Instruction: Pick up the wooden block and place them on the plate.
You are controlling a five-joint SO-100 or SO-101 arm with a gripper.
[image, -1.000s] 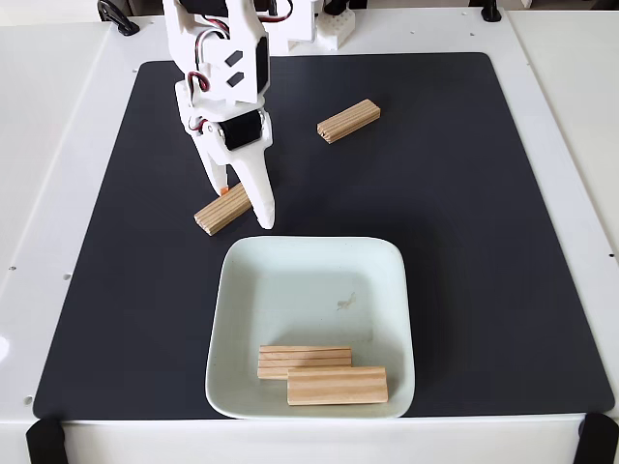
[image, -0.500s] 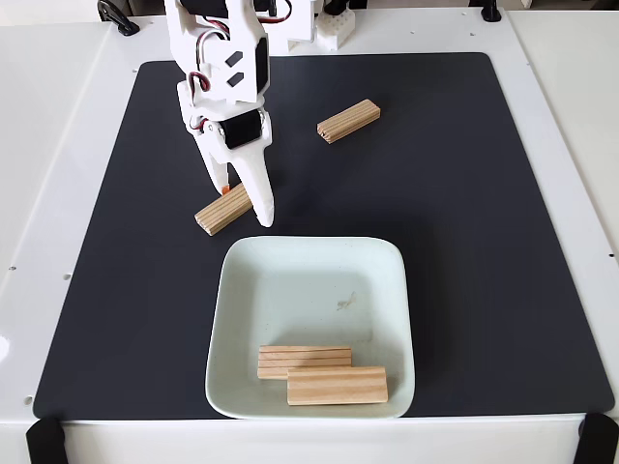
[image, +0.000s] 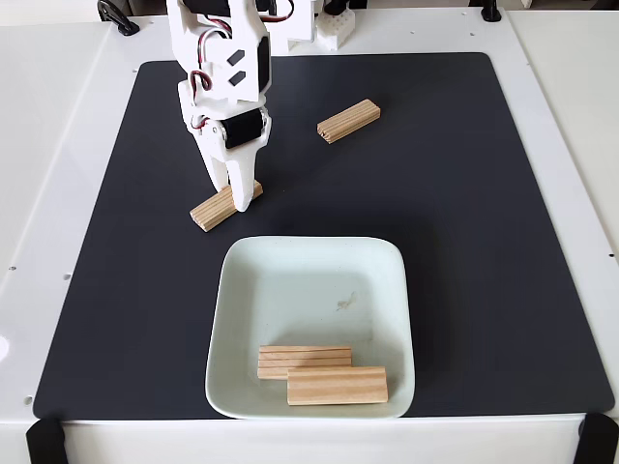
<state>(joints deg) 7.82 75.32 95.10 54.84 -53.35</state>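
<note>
We see the gripper (image: 235, 196) clamped on a block (image: 217, 208) near the black mat's (image: 484, 242) left middle; another block (image: 348, 120) lies toward its far edge, two blocks (image: 319, 372) in the plate (image: 309, 271) by the near edge of the white table (image: 571, 116)

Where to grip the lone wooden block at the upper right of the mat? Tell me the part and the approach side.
Grip the wooden block at its middle, across the two long sides, coming straight down from above. It lies flat and slanted on the black mat, nothing touching it, so the narrow width probably fits between the fingers; turn the gripper to match the slant.
</note>
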